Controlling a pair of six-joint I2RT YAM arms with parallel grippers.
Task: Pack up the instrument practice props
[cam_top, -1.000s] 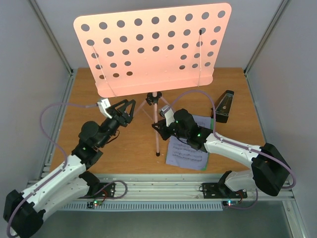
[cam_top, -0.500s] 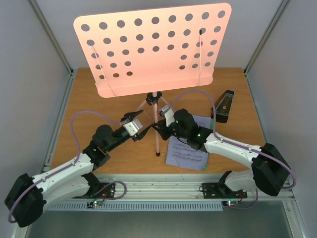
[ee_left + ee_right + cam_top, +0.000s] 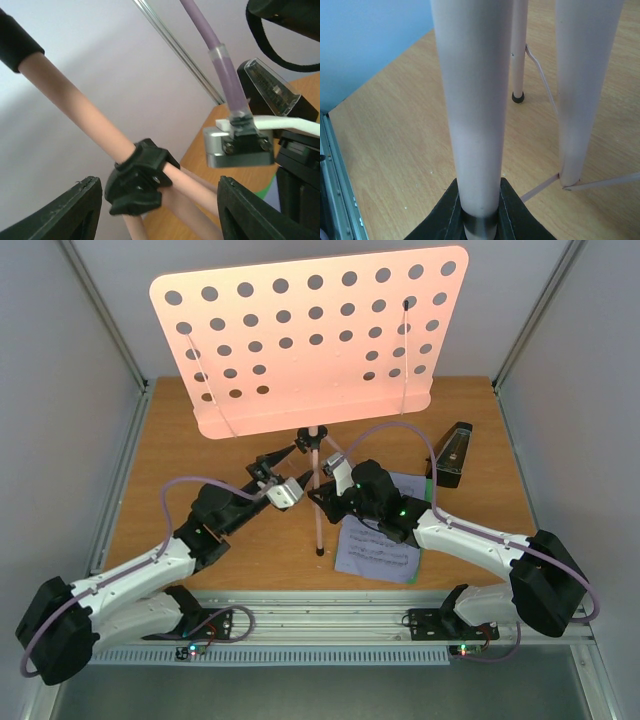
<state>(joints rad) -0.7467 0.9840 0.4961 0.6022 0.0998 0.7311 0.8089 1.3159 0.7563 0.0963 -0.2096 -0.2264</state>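
The pink music stand [image 3: 316, 465] stands upright at the middle of the table [image 3: 160, 475]. Its perforated desk [image 3: 310, 335] blocks the top view of the table's far edge. Apart from the near leg [image 3: 318, 530], the legs show only in short pieces between that desk and the grippers.

The right gripper [image 3: 326, 498] is clamped narrow around the near leg. Its wrist view shows both fingers [image 3: 444, 215] pressed against that pink tube, with the tube's foot outside the view.

The left gripper [image 3: 280, 466] hangs at the tripod's black collar [image 3: 139, 182] with its jaws wide, 1 finger on each side and neither seen touching. Only the fingertips [image 3: 80, 207] enter its wrist view.

The sheets of music [image 3: 375, 552], white over green, lie toward the near right corner. The right arm [image 3: 470, 538] covers their far part, so their count cannot be told.

The metronome [image 3: 452, 455] stands near the right edge, just beyond the sheets. The left wrist view shows only part of it.
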